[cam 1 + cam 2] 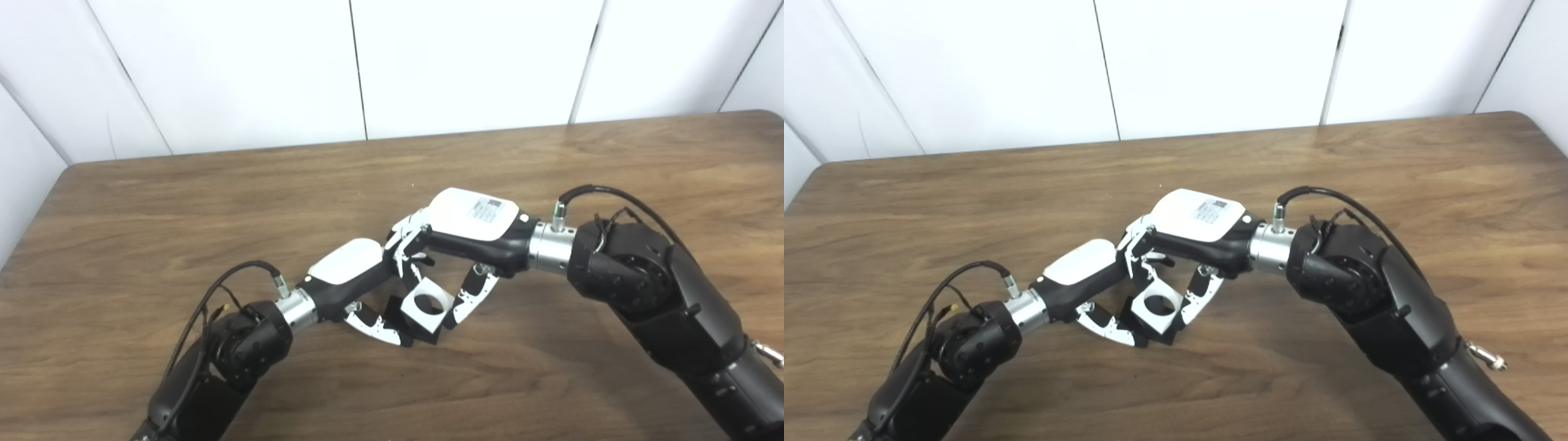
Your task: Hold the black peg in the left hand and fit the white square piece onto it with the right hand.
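Left eye view: left hand (352,278) clasps one black peg (401,315); right hand (468,229) pinches one white square piece (429,304) (round hole).

One white square piece (428,304), one black peg (399,308), two hands

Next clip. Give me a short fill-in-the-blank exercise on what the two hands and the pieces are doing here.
1. The white square piece has a ____ hole through its middle.
2. Both hands meet over a ____ table.
3. The right hand grips the ____ piece.
4. The left hand is at the ____ part.

Missing words: round; wooden; white; black
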Robot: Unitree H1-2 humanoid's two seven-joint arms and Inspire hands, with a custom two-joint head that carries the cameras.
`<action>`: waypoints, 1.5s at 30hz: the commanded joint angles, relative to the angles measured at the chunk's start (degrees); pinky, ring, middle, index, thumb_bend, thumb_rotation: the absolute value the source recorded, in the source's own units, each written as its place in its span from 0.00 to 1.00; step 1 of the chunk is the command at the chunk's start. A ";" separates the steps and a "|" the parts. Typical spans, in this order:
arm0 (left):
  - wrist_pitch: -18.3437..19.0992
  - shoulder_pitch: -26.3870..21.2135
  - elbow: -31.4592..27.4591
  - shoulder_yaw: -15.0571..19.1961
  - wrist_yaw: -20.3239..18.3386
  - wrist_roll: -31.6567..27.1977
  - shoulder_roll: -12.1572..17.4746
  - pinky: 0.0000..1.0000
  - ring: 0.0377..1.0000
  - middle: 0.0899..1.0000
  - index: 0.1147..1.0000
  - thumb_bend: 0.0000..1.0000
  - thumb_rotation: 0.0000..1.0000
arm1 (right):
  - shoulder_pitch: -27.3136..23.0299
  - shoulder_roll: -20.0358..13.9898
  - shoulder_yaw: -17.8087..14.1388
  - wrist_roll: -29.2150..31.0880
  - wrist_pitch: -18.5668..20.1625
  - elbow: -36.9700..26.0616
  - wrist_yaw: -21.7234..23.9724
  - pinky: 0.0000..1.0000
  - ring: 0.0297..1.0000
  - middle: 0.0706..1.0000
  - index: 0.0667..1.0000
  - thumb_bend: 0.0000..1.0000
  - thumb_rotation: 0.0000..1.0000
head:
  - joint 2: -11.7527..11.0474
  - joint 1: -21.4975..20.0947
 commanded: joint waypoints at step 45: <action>4.21 0.66 0.47 -2.45 -3.12 4.47 -0.11 0.90 0.92 0.88 0.43 0.52 0.08 | -2.03 1.25 2.35 -1.12 2.24 0.15 2.68 0.84 0.85 0.82 0.46 0.52 0.15 | 0.25 0.40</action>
